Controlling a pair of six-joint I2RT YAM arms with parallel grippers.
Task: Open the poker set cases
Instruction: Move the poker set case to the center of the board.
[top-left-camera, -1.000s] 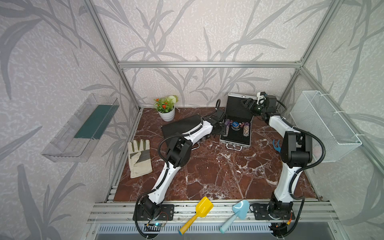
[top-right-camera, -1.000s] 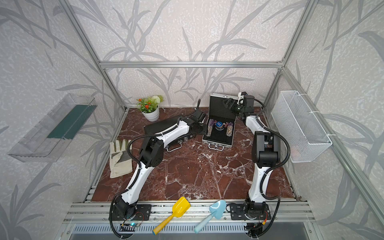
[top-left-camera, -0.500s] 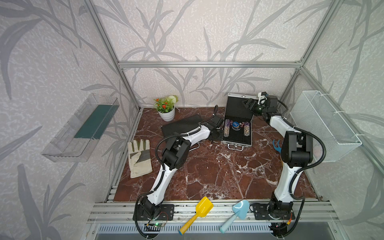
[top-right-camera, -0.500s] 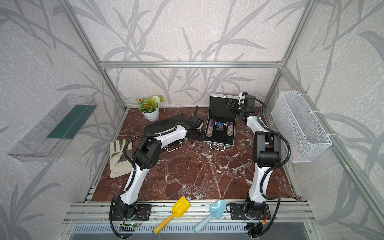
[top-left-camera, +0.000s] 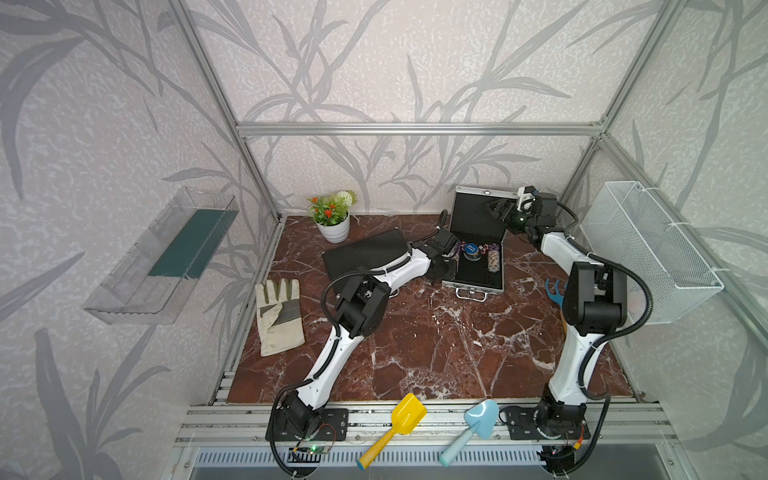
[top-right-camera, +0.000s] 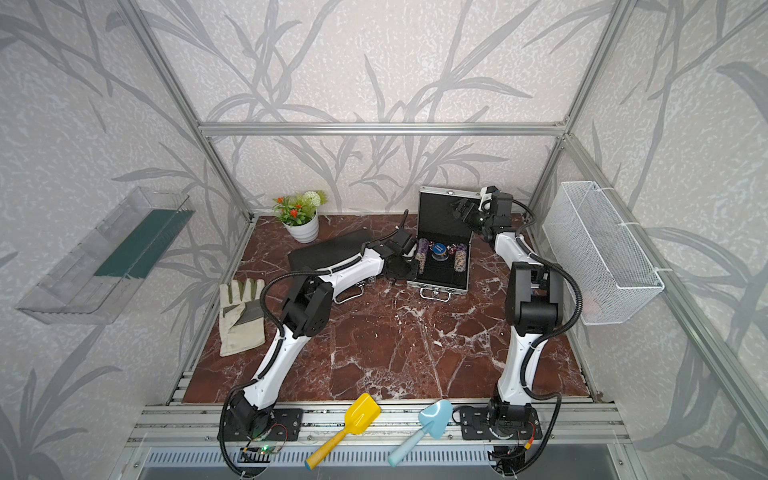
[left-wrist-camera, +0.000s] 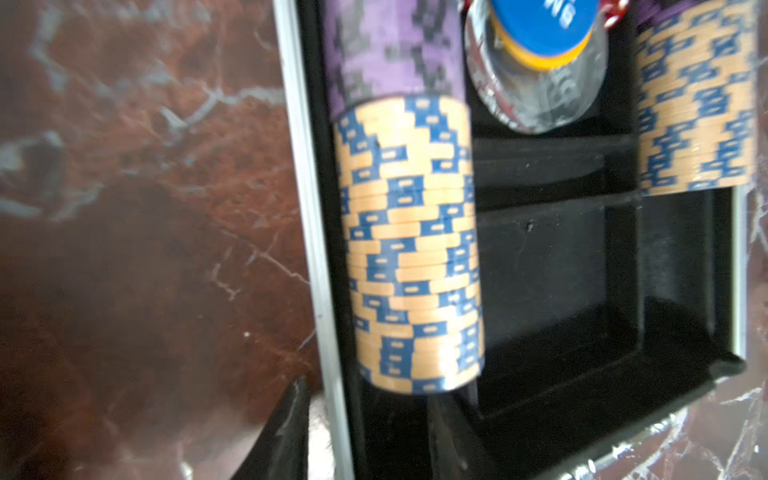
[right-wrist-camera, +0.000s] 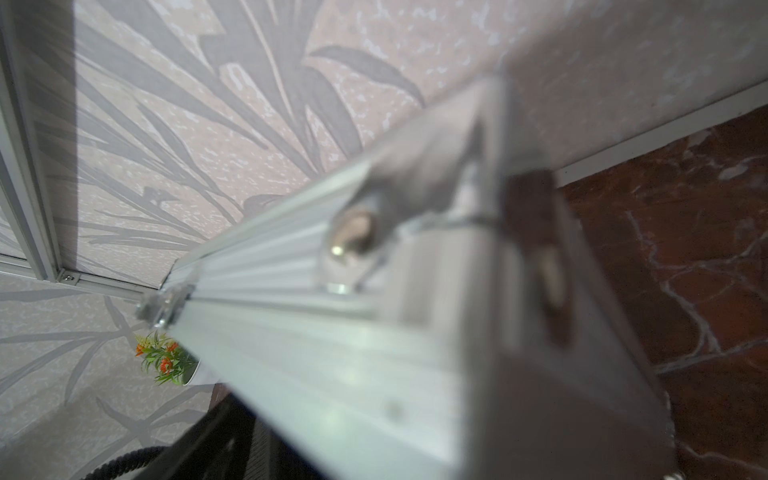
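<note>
Worryingly, the black case (top-left-camera: 365, 254) lies shut at back left, and the open silver case (top-left-camera: 478, 272) at back right could slam if the right gripper (top-left-camera: 499, 210) (jaws wide, round the lid's edge) nudges it; how open the left gripper (top-left-camera: 441, 268) is, I cannot tell.

This is a robot test cell in a lab, dressed to look homely. An aluminium frame (top-left-camera: 415, 129) holds leaf-patterned wallpaper panels (top-left-camera: 415, 62) around a red marble-look worktop (top-left-camera: 436, 345). A left arm (top-left-camera: 332, 361) and a right arm (top-left-camera: 569, 365) are bolted to a slotted rail (top-left-camera: 436, 417). A clear shelf (top-left-camera: 158, 257) and a wire basket (top-left-camera: 648, 257) hang on the side walls.
</note>
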